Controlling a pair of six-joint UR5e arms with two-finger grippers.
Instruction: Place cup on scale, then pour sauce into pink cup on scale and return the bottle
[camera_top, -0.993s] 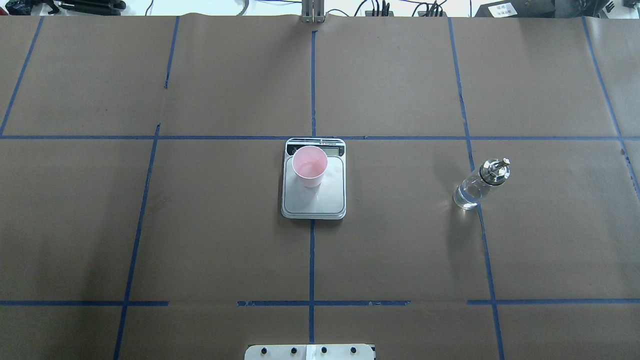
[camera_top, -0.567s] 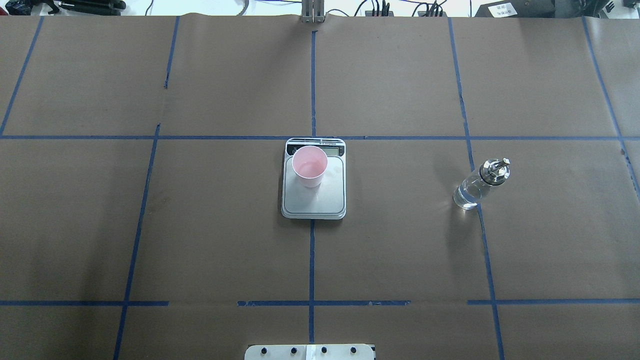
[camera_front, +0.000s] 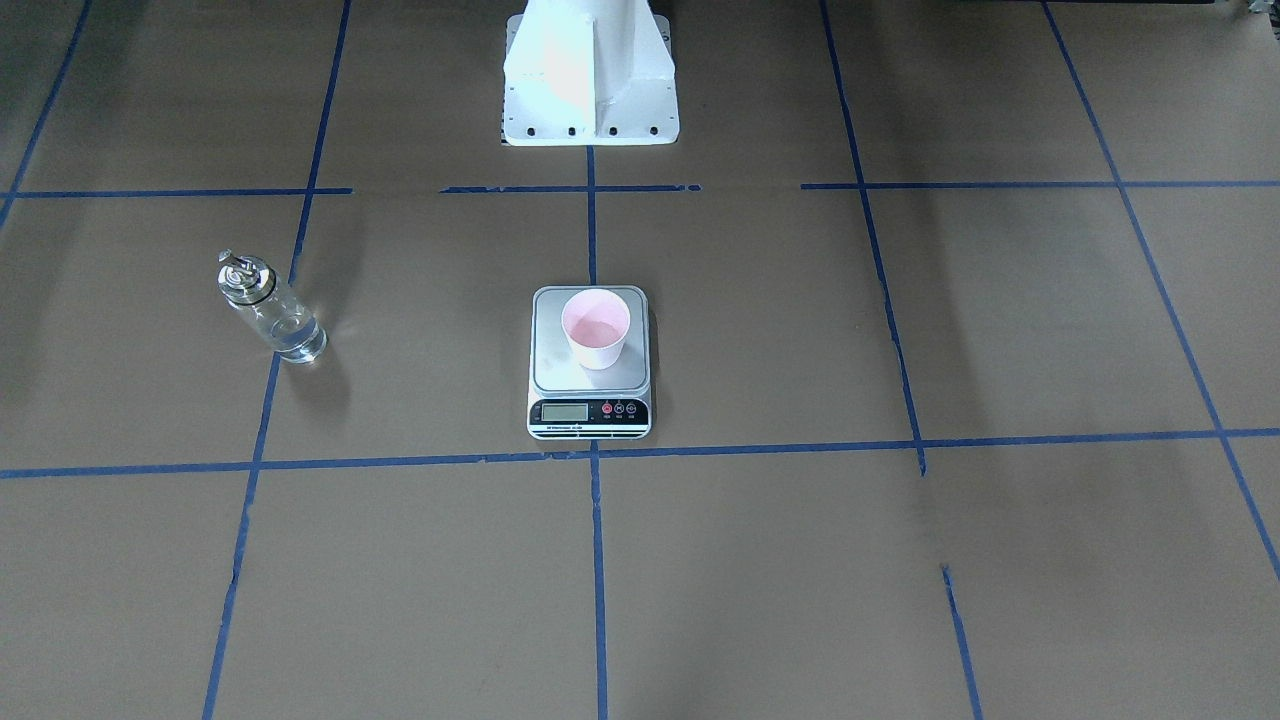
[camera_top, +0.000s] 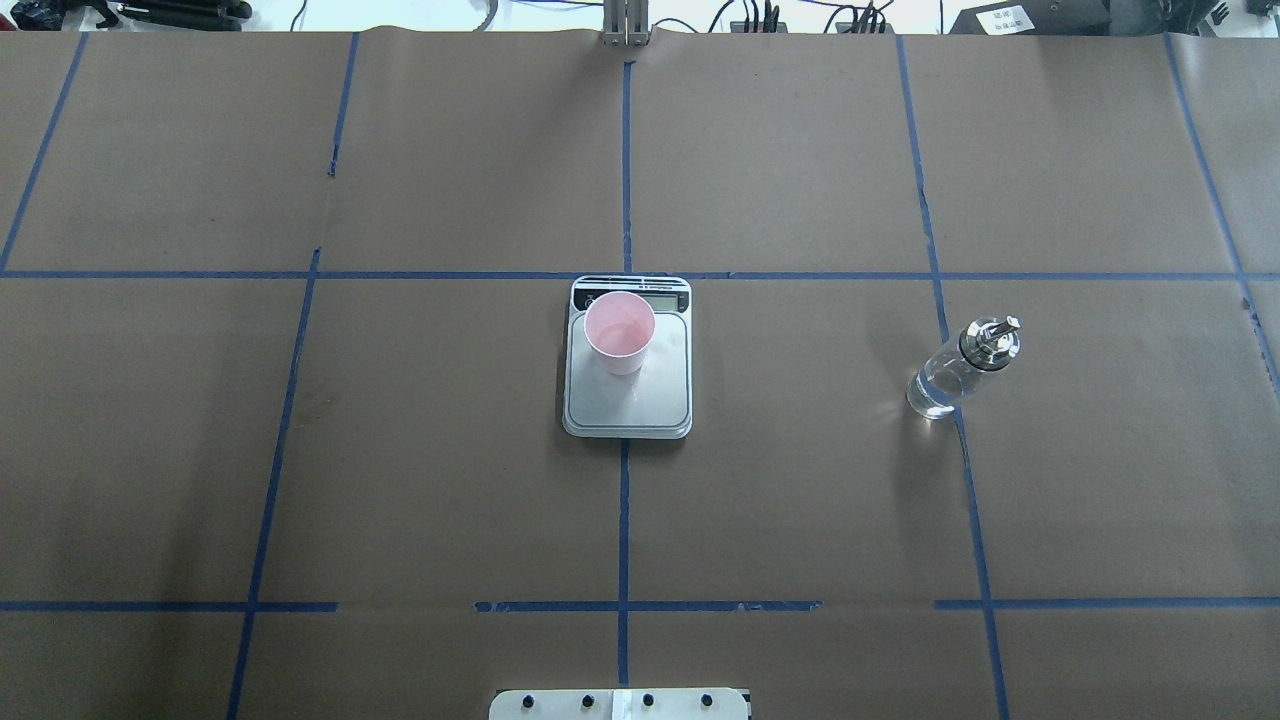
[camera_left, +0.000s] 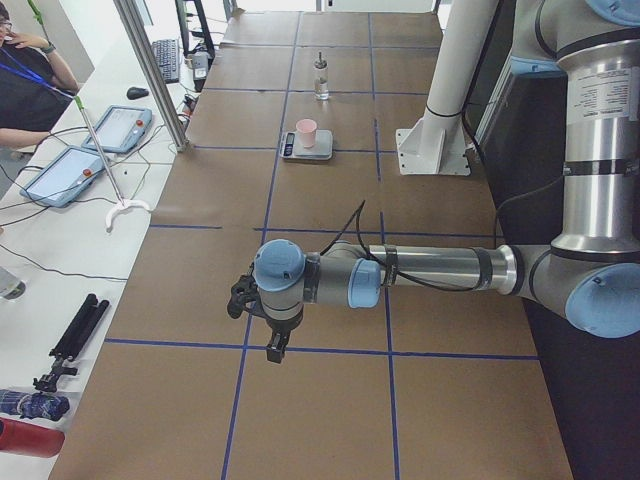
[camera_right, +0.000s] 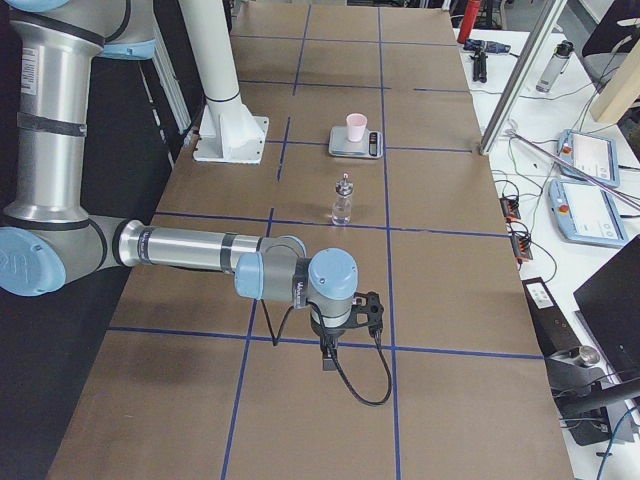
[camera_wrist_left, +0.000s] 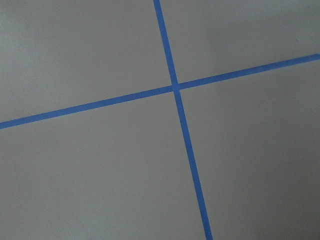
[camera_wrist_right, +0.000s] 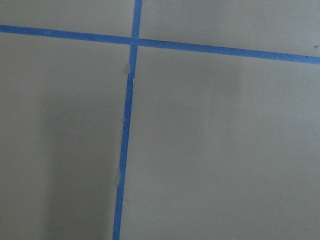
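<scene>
The pale pink cup (camera_top: 620, 335) stands upright on the steel scale (camera_top: 630, 405), toward its display end; it also shows in the front view (camera_front: 596, 330) on the scale (camera_front: 558, 365). The clear glass bottle (camera_top: 950, 375) with a metal spout stands upright on the brown paper to the scale's right, holding clear liquid; in the front view the bottle (camera_front: 270, 318) is at left. My left gripper (camera_left: 272, 348) and right gripper (camera_right: 330, 358) hang over bare table far from these things. I cannot tell whether either is open or shut. The wrist views show only paper and tape.
Blue tape lines (camera_top: 624, 520) divide the brown paper into squares. The white robot base (camera_front: 590, 80) stands on the near side of the scale. A side bench with tablets (camera_left: 62, 172) and a seated person (camera_left: 25, 80) lies beyond the table's far edge.
</scene>
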